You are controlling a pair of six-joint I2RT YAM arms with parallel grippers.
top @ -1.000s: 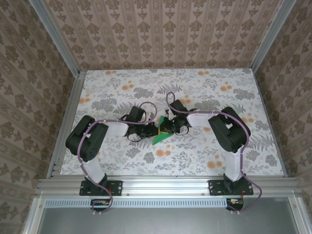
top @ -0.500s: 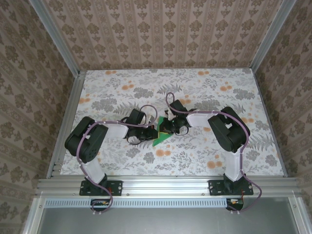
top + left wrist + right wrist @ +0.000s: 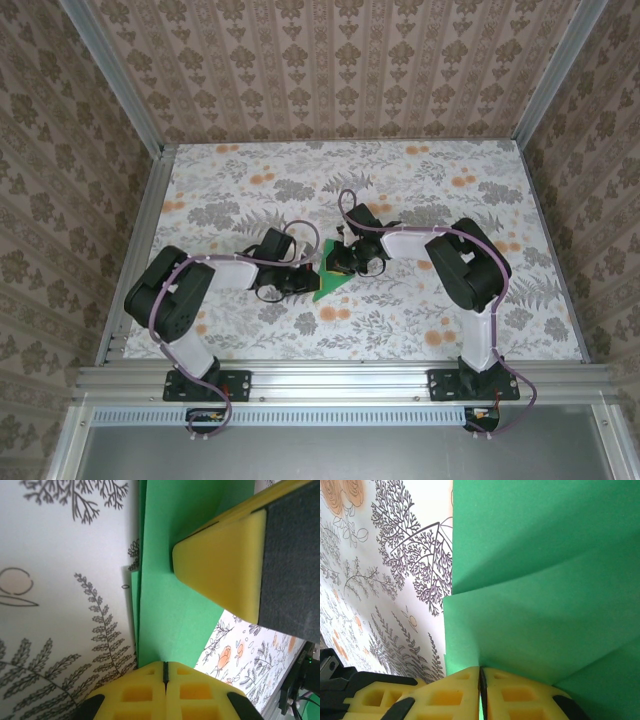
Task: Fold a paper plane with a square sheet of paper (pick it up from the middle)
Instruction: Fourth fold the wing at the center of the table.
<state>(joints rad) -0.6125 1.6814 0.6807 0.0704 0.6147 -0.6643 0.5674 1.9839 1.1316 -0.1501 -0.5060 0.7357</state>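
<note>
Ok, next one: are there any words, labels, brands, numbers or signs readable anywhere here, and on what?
None can be read.
The green paper plane is plain, with creases and no print.
The tablecloth and the walls bear only flower and leaf patterns.
The left gripper and the right gripper carry no marking.
Any label on the arm bases is too small to tell.

Bright green paper plane (image 3: pixel 170 610), yellow left tool (image 3: pixel 165 666), table (image 3: pixel 420 320) printed with grey-and-orange flowers.

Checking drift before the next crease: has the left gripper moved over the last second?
Yes. The left gripper has slid slightly toward the near rail, beside the paper plane.
</note>
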